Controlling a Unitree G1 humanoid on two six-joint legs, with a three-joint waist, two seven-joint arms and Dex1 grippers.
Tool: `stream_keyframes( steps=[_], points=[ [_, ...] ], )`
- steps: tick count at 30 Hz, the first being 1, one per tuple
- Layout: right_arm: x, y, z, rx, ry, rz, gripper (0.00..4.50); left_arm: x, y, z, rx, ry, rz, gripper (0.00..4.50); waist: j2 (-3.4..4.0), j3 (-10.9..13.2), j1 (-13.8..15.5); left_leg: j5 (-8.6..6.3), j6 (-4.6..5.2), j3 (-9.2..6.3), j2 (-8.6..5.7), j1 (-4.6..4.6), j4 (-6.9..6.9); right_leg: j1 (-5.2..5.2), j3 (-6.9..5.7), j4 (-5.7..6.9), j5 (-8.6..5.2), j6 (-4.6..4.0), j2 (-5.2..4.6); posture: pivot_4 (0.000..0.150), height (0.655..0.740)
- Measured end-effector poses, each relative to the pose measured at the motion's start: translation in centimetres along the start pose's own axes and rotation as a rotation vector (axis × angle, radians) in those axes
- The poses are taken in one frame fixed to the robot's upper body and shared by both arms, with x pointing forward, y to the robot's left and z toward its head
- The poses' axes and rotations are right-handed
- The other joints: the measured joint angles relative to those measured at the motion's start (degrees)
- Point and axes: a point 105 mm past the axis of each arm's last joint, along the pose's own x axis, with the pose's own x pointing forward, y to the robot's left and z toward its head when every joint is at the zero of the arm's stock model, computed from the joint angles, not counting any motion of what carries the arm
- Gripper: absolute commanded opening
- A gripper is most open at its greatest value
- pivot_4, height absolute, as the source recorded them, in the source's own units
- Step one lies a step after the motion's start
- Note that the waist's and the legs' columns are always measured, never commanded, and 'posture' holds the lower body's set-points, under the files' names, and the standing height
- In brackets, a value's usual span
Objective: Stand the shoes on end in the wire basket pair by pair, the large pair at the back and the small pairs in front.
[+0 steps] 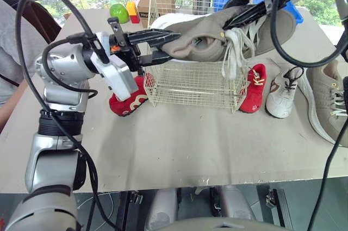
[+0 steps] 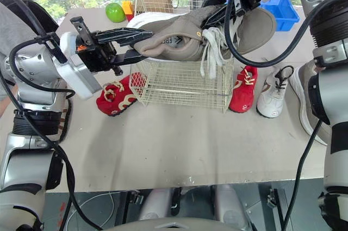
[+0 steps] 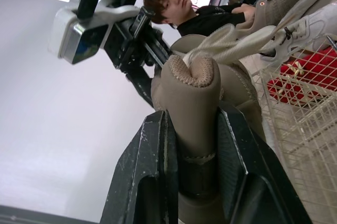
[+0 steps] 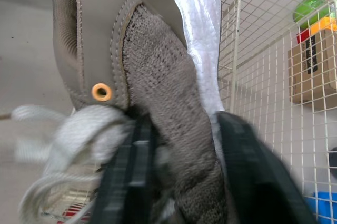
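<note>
A large beige shoe [image 1: 204, 39] with a white sole hangs on its side above the wire basket [image 1: 193, 85], white laces dangling. My left gripper [image 1: 173, 43] is shut on its heel collar [image 3: 192, 103]. My right gripper [image 1: 232, 23] is closing on the knit side between the laces and the sole. The other large beige shoe [image 1: 326, 98] lies on the table at the right. One small red shoe [image 1: 128, 101] leans left of the basket, another red shoe [image 1: 254, 88] right of it, next to a small white shoe [image 1: 281, 95].
Behind the basket sit a green ball [image 1: 118, 12], a yellow and red toy [image 1: 132, 11], a cardboard box [image 1: 144, 7] and a blue bin [image 2: 280, 11]. A person [image 1: 10, 51] sits at the table's left edge. The table's near half [image 1: 179, 144] is bare.
</note>
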Motion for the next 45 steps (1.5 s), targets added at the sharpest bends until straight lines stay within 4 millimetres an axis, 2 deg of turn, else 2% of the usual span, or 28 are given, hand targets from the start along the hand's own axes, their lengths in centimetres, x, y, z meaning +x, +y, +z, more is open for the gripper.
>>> stream_keyframes(
  steps=[2,5,7,8,9,10,11,12,13,14,16,18,20,22,27,30,32,33,36,38,40,41,42,45],
  points=[
    [-0.1,0.1,-0.1,0.002,0.0,0.006,0.02,0.0,0.1,0.2,0.024,-0.009,-0.001,0.84,0.0,0.0,0.05,0.0,0.0,-0.01,0.0,0.0,0.01,0.0,-0.01,0.01,0.0,0.0,0.0,0.15,0.74],
    [-0.2,0.1,-0.3,0.013,0.0,0.001,0.0,0.0,0.3,0.1,0.016,-0.011,0.011,1.95,0.0,0.0,0.11,0.0,0.0,-0.03,0.0,0.0,0.02,0.01,-0.02,0.02,0.0,0.0,0.0,0.15,0.74],
    [-0.7,-0.2,-1.0,0.077,-0.013,-0.025,0.0,-0.2,2.1,0.0,-0.158,-0.014,0.139,2.87,0.03,0.02,0.19,0.0,0.0,-0.16,0.13,-0.22,0.11,-0.09,-0.13,0.02,0.0,0.0,-0.07,0.15,0.74],
    [-0.9,-0.3,-1.0,0.107,-0.027,-0.035,0.0,-0.7,2.9,-0.1,-0.334,-0.017,0.229,3.31,0.03,0.02,0.15,0.0,0.0,-0.29,0.17,-0.28,0.11,-0.14,-0.12,0.02,0.0,0.01,-0.12,0.15,0.74],
    [-1.0,-0.3,-1.0,0.152,-0.051,-0.043,0.0,-2.1,4.0,-0.6,-0.665,-0.03,0.395,3.83,0.02,0.02,-0.26,0.0,0.0,-0.5,0.26,-0.38,0.12,-0.23,-0.03,0.02,0.0,0.03,-0.4,0.15,0.74],
    [-1.2,-0.2,-1.0,0.197,-0.079,-0.055,0.0,-3.4,4.4,-1.3,-0.915,-0.037,0.514,4.22,0.04,0.02,-0.54,-0.01,-0.01,-0.66,0.26,-0.45,0.11,-0.25,-0.03,0.0,-0.01,0.06,-0.43,0.15,0.74],
    [-1.4,-0.3,-1.0,0.257,-0.116,-0.076,0.0,-4.6,4.2,-1.9,-1.146,-0.034,0.614,4.22,0.09,0.05,-0.61,0.0,-0.01,-0.84,0.23,-0.55,0.13,-0.29,-0.16,-0.01,-0.02,0.07,-0.46,0.15,0.74],
    [-1.5,-0.4,-0.4,0.327,-0.188,-0.111,0.0,-5.6,2.9,-1.7,-1.373,-0.038,0.697,4.22,0.11,0.07,-0.91,0.0,-0.02,-0.94,0.23,-0.69,0.1,-0.41,-0.2,0.0,-0.02,0.07,-0.47,0.15,0.74],
    [-1.7,-0.4,0.0,0.358,-0.229,-0.128,0.0,-5.7,2.0,-1.5,-1.469,-0.037,0.717,4.22,0.17,0.1,-0.87,0.0,-0.03,-0.99,0.21,-0.71,0.09,-0.41,-0.24,0.03,-0.03,0.08,-0.49,0.15,0.74],
    [-1.8,-0.3,0.8,0.409,-0.299,-0.153,0.0,-5.6,0.0,-1.0,-1.625,-0.019,0.737,4.22,0.19,0.12,-0.83,0.01,-0.06,-1.05,0.19,-0.75,0.07,-0.44,-0.29,0.01,-0.03,0.08,-0.5,0.15,0.74],
    [-1.9,0.3,2.0,0.447,-0.379,-0.19,0.0,-4.5,-2.5,-0.1,-1.794,-0.004,0.741,4.22,0.16,0.12,-0.32,0.04,-0.11,-1.18,0.14,-0.8,0.07,-0.44,-0.42,0.01,-0.03,0.07,-0.46,0.15,0.74],
    [-1.1,0.8,2.3,0.465,-0.403,-0.2,0.0,-3.5,-2.7,0.5,-1.829,-0.008,0.738,4.22,0.15,0.12,0.34,0.04,-0.1,-1.22,0.05,-0.74,0.13,-0.36,-0.45,0.06,-0.02,0.05,-0.42,0.15,0.74],
    [0.6,1.7,2.3,0.518,-0.444,-0.19,0.0,-1.9,-3.0,1.3,-1.868,-0.054,0.743,4.22,0.19,0.1,0.72,0.05,-0.09,-1.24,-0.15,-0.52,0.21,-0.08,-0.48,0.16,-0.02,0.06,-0.31,0.15,0.74],
    [1.9,2.5,2.0,0.562,-0.455,-0.181,0.0,-0.3,-3.8,1.2,-1.929,-0.072,0.752,4.22,0.19,0.1,1.06,0.1,-0.08,-1.22,-0.3,-0.56,0.41,-0.04,-0.41,0.26,0.08,0.22,-0.31,0.15,0.74],
    [1.5,2.4,1.9,0.595,-0.47,-0.286,0.0,1.4,-3.6,-0.6,-1.919,-0.042,0.806,4.22,0.19,0.1,1.6,0.09,-0.04,-1.13,-0.5,-0.61,0.93,0.02,-0.44,0.46,0.16,0.34,-0.22,0.15,0.74],
    [1.7,2.4,1.6,0.637,-0.477,-0.302,0.0,2.1,-4.1,-1.5,-1.924,-0.005,0.811,3.57,0.18,0.1,1.53,0.09,-0.04,-1.11,-0.5,-0.61,0.96,0.03,-0.47,0.5,0.16,0.34,-0.19,0.15,0.74],
    [1.6,2.7,1.0,0.68,-0.49,-0.323,0.0,2.3,-4.6,-2.0,-1.908,0.045,0.782,2.74,0.18,0.1,1.53,0.09,-0.04,-1.11,-0.46,-0.64,0.96,0.02,-0.52,0.5,0.16,0.34,-0.16,0.15,0.74],
    [1.8,2.9,1.0,0.696,-0.497,-0.322,0.0,2.3,-4.7,-2.1,-1.9,0.054,0.767,2.2,0.18,0.1,1.49,0.09,-0.04,-1.12,-0.44,-0.64,0.95,-0.01,-0.49,0.5,0.16,0.34,-0.14,0.15,0.74],
    [1.7,3.0,1.2,0.718,-0.523,-0.342,0.0,2.3,-4.4,-2.6,-1.866,0.087,0.737,1.03,0.19,0.1,1.2,0.09,-0.04,-1.13,-0.4,-0.64,0.93,-0.04,-0.47,0.52,0.15,0.34,-0.09,0.15,0.74],
    [1.4,3.0,1.4,0.717,-0.557,-0.367,0.0,2.3,-3.6,-3.0,-1.837,0.089,0.718,0.55,0.18,0.1,1.02,0.09,-0.04,-1.13,-0.39,-0.65,0.93,-0.04,-0.52,0.52,0.15,0.34,-0.08,0.15,0.74],
    [1.2,3.0,1.5,0.699,-0.601,-0.398,0.0,2.3,-2.6,-3.2,-1.791,0.096,0.681,0.46,0.18,0.1,0.99,0.09,-0.04,-1.12,-0.41,-0.65,0.94,-0.01,-0.57,0.51,0.15,0.35,-0.09,0.15,0.74],
    [1.2,3.0,1.6,0.69,-0.628,-0.413,0.9,2.2,-2.2,-3.4,-1.774,0.1,0.669,0.46,0.18,0.1,0.9,0.09,-0.04,-1.1,-0.41,-0.64,0.94,-0.01,-0.55,0.51,0.15,0.35,-0.09,0.15,0.74],
    [1.0,3.0,1.5,0.683,-0.664,-0.432,1.25,2.1,-1.7,-3.8,-1.762,0.102,0.657,0.46,0.19,0.1,0.83,0.09,-0.04,-1.1,-0.42,-0.64,0.94,-0.01,-0.55,0.52,0.15,0.35,-0.09,0.15,0.74],
    [0.5,3.1,2.0,0.646,-0.761,-0.491,2.84,2.1,0.0,-5.2,-1.753,0.094,0.627,0.43,0.19,0.11,0.67,0.09,-0.04,-1.11,-0.42,-0.67,0.94,-0.03,-0.62,0.56,0.15,0.35,-0.08,0.15,0.74]
  ],
)
